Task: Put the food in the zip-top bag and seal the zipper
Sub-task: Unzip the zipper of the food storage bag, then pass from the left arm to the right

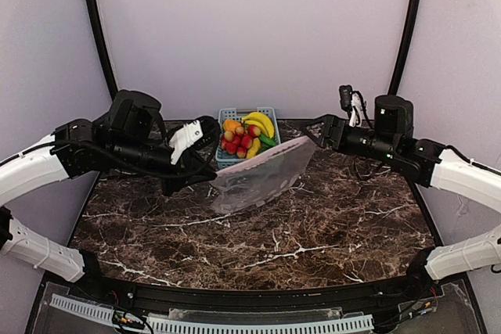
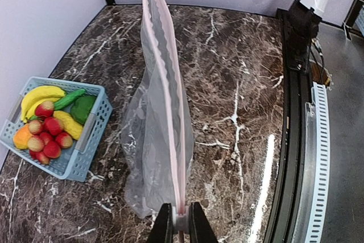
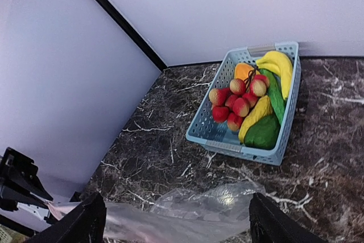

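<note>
The clear zip-top bag (image 1: 262, 174) hangs stretched above the marble between my two grippers. Its pinkish zipper (image 2: 168, 95) runs along the top edge. My left gripper (image 2: 181, 223) is shut on the near end of that zipper strip; in the top view it (image 1: 210, 178) is at the bag's left corner. My right gripper (image 3: 179, 223) is open wide, with the bag (image 3: 210, 209) lying loose between its fingers. From above it (image 1: 315, 137) is at the bag's right corner. The food (image 1: 246, 134), bananas, red fruits, an orange piece and green vegetables, lies in the basket, outside the bag.
A light-blue lattice basket (image 1: 247, 110) stands at the back centre of the table, just behind the bag; it also shows in the right wrist view as the basket (image 3: 244, 149). Purple walls close in the back and sides. A black rail (image 2: 290, 112) runs along the table's near edge.
</note>
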